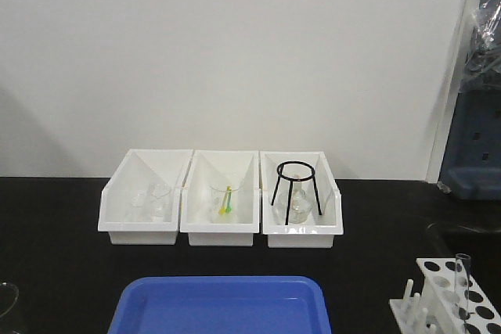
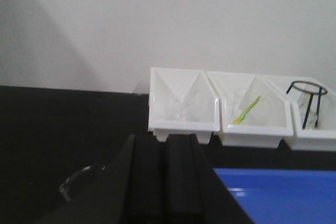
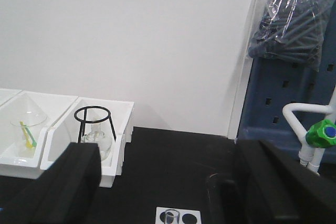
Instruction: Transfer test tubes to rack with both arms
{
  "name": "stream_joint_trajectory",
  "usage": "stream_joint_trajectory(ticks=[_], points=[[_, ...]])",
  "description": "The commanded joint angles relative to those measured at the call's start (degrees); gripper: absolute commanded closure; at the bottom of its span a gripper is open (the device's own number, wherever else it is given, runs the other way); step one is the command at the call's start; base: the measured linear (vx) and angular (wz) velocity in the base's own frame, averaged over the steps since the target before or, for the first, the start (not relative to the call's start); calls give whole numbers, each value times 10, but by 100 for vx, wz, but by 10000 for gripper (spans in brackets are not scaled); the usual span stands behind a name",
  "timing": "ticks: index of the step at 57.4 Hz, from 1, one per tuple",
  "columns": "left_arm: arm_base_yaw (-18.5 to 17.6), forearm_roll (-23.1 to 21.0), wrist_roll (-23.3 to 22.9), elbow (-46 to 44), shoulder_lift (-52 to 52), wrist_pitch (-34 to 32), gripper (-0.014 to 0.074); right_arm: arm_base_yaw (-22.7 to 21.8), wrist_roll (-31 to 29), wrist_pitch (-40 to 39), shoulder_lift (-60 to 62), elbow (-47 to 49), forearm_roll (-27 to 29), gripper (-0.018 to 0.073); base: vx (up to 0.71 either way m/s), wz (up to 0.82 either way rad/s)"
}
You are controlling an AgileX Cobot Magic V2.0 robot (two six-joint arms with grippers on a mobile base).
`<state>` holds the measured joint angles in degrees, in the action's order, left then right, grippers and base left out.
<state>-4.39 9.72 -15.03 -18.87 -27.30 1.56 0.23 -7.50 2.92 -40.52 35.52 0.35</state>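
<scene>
In the front view, the rack [image 1: 456,296] is seen low down, just right of the blue tray [image 1: 219,304]. One test tube [image 1: 463,281] is stood upright in a hole of it, likely so it cannot roll away. Three white bins [image 1: 221,197] are lined up behind the tray, with glass pots kept inside them. No arm is seen here.

In the left wrist view, the left gripper [image 2: 163,174] is seen from behind, held above the dark table just left of the tray [image 2: 283,195]. Its two fingers [image 2: 145,177] are pressed together with nothing between them.

In the right wrist view, the right gripper [image 3: 168,182] is spread wide, with one finger [image 3: 68,182] on each side. The rack [image 3: 177,216] and the tube's round mouth [image 3: 171,215] are seen right below it, which lies right of the tray. It is likely held there to let a tube go or to lift away.
</scene>
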Motion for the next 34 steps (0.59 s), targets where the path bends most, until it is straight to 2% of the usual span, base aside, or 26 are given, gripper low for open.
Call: stream_joint_trajectory(ticks=[1, 5, 8, 23, 29, 34], points=[[0, -52, 92, 11, 54, 16, 580, -3, -6, -46, 2, 19, -3, -1, 0, 0], [0, -57, 128, 42, 101, 28, 603, -3, -6, -46, 2, 19, -3, -1, 0, 0], [0, -56, 135, 64, 134, 27, 603, -3, -6, -46, 2, 19, -3, -1, 0, 0], [0, -56, 110, 193, 291, -19, 603, -3, -6, -46, 2, 19, -3, -1, 0, 0], [0, -64, 109, 189, 280, 13, 603, -3, -6, -43, 2, 19, -3, -1, 0, 0], [0, -97, 110, 190, 282, 21, 602, -3, -6, -45, 0, 19, -3, -1, 0, 0]])
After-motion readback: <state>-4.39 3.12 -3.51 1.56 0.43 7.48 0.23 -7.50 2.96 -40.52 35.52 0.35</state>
